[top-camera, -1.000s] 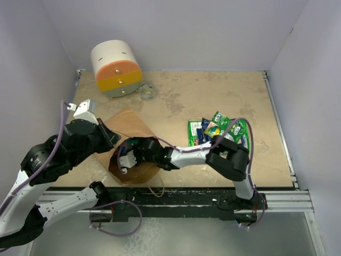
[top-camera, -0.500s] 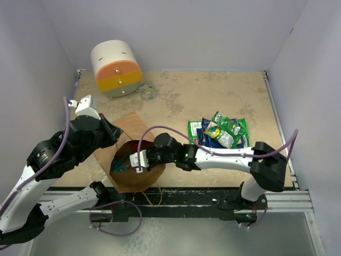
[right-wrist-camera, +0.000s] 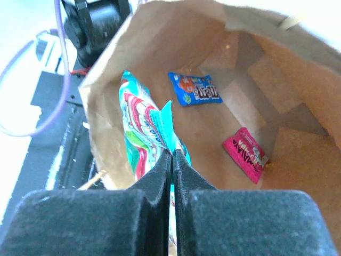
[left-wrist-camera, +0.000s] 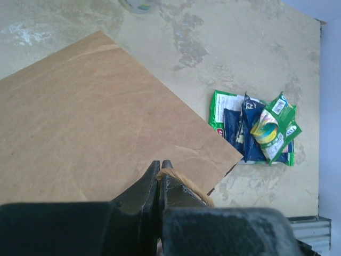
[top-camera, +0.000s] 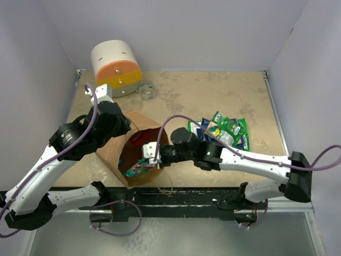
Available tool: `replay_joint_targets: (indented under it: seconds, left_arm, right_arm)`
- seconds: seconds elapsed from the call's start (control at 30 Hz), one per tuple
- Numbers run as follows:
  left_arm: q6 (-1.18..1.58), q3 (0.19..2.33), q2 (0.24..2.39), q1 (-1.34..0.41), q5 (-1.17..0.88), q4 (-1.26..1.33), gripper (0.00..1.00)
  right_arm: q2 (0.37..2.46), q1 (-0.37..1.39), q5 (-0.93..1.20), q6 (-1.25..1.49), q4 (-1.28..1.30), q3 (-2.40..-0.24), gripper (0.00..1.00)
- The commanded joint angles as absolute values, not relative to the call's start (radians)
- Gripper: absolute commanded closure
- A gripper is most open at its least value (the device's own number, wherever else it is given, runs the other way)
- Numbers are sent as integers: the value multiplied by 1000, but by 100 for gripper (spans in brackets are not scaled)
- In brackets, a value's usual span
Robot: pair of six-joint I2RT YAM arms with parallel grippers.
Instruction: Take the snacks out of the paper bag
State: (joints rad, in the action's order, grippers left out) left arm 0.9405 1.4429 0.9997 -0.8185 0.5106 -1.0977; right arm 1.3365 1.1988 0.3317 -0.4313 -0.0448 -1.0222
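Note:
The brown paper bag lies tilted with its mouth facing the right arm. My left gripper is shut on the bag's twisted paper handle, at the bag's upper edge. My right gripper is at the bag's mouth, shut on a teal, red-striped snack packet. Deeper inside lie a dark blue packet and a pink packet. Several green and blue snacks are piled on the table to the right of the bag, also seen in the left wrist view.
A white, orange and yellow cylinder stands at the back left, with a small clear tape roll beside it. Grey walls close in the table on three sides. A metal rail runs along the near edge.
My right gripper has drawn back from deep in the bag to its mouth, bringing the teal packet. My left arm has shifted toward the back and slightly right, tipping the bag by its handle.

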Motion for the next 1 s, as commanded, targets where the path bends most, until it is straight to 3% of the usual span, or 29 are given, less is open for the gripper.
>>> replay_joint_targets:
  seconds: [0.0,0.33,0.6,0.8,0.87,0.97]
  left_arm:
    - [952,1516,1048,-816,614,-1123,100]
    - [1043,1472,1039,-816,719,-1179,100]
    - [1078,1456,1026,-815,785,-1207,100]
    - [1071,1453,1020,-816,751,-1206,100]
    - [1072,1453,1016,-816,749,-1206,100]
    - [1063,1451,1011,-815,755,-1197,100]
  right_arm:
    - [1211,1203,305,-211,19,-1149,100]
    - [1039,1203,-18,-40,313,-1339,100]
    - [946,1202,-645,171,569,-1474,100]
    - [993,1180,-1040,256,691,-1546,100]
    - [1033,1090,-1032,250,701,-1542,100]
    - [1098,788,-790,224,712,-1529,100]
